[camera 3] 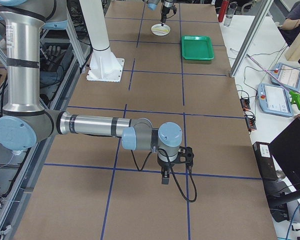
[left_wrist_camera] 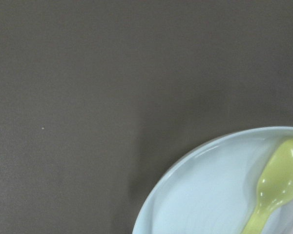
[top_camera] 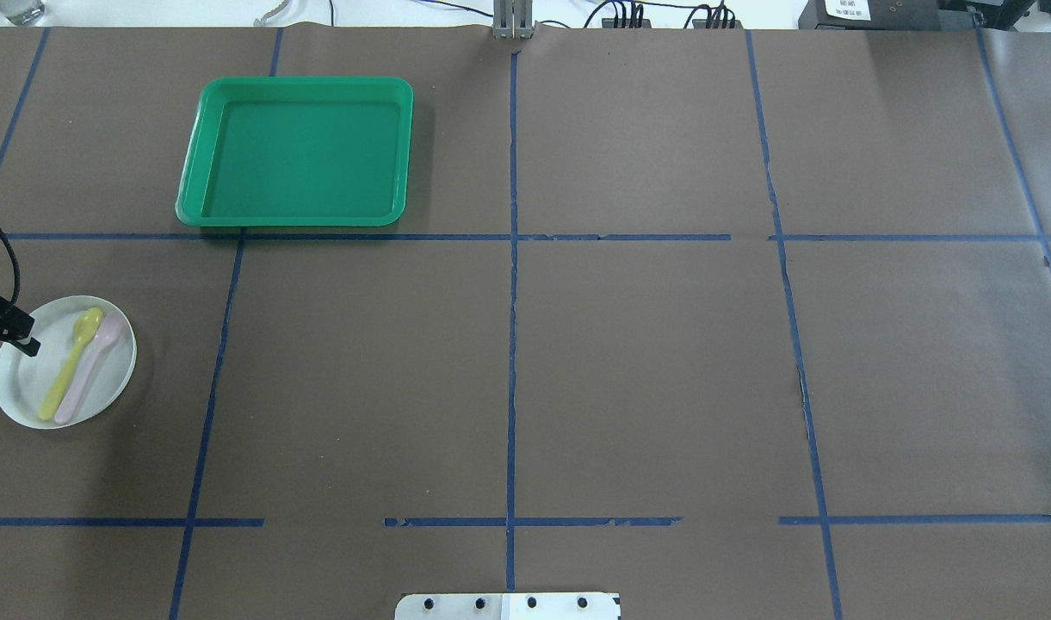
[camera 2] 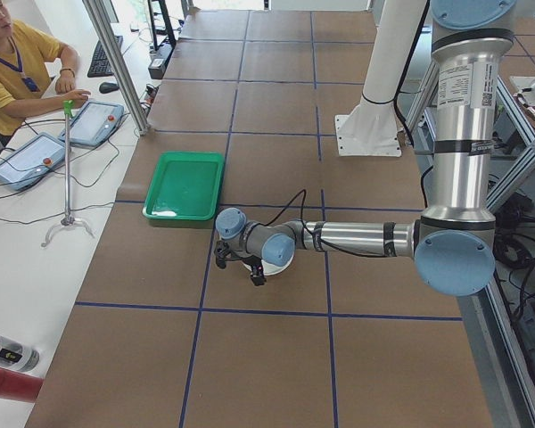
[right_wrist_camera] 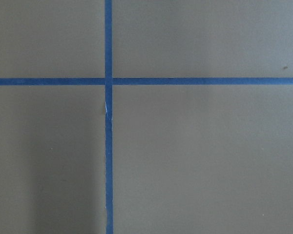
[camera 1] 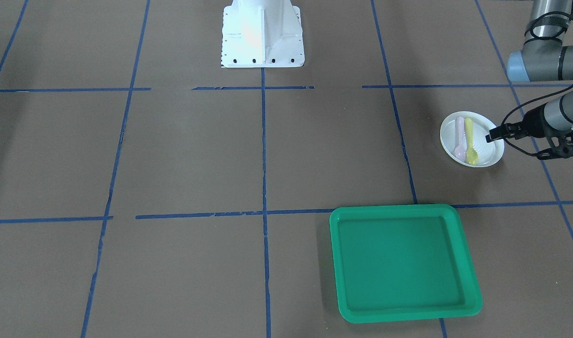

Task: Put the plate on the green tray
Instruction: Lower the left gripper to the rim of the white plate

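Locate the left pincer at the outer edge of the small round white shallow plastic plate. Read it as released: note the fingers spread, one finger over the raised rim and the other outside the plate. Cannot confirm contact with the rim. Treat the grasp as not yet made.

Find the plate lying flat on the brown paper-covered surface, on the robot's left side. Observe two small plastic spoons side by side in it, a pale pink spoon and a yellow-green spoon. Expect both to slide if the plate tilts.

Find the large bright green rectangular plastic tray farther from the robot's base, well apart from the plate, beyond a blue tape line. Note nothing in it.

Locate the right pincer high over a tape crossing on the robot's right side, far from plate and tray. Note that it is released, not clenched.

Judge progress as early: approach made, nothing more. Left to do:
- close on the rim
- lift
- carry level across the tape line
- set down inside the tray's raised lip
- let go
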Tool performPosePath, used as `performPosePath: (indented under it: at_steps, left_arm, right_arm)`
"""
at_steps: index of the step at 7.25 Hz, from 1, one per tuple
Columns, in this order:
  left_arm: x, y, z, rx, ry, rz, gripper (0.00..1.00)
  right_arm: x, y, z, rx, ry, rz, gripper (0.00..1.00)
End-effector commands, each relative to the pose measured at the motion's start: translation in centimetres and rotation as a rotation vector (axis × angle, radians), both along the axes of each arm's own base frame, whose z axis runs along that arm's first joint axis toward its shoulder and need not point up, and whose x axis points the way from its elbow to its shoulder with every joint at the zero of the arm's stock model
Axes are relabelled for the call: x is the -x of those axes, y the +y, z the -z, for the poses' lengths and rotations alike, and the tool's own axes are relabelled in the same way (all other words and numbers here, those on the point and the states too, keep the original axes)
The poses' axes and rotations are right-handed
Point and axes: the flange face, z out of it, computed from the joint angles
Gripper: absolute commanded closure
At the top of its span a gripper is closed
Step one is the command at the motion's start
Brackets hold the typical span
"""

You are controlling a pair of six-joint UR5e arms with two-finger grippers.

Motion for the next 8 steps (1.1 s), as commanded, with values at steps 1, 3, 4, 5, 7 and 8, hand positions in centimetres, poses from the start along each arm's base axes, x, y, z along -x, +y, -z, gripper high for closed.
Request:
performPosePath:
  at_steps: [1,3,4,5,7,8]
  left_arm:
    - [-0.04,0.1,-0.29,0.004,0.0,-0.002,0.17]
    - [-0.03,0.11,-0.31,0.002,0.0,-0.005,0.22]
    - [-0.02,0.15,-0.53,0.004,0.0,-0.007,0.25]
    - [-0.11,0.3,-0.88,0.004,0.0,-0.01,0.26]
    - [-0.22,0.3,-1.07,0.003,0.004,-0.012,0.35]
    - [-0.19,0.39,-1.12,0.007,0.006,-0.012,0.61]
  right_arm:
    - [0.0,0.0,0.0,0.0,0.0,0.0,0.0]
    - [0.0,0.0,0.0,0.0,0.0,0.0,0.0]
    - [0.0,0.0,0.0,0.0,0.0,0.0,0.0]
    - [0.0,0.0,0.0,0.0,0.0,0.0,0.0]
    - [0.0,0.0,0.0,0.0,0.0,0.0,0.0]
    - [0.0,0.0,0.0,0.0,0.0,0.0,0.0]
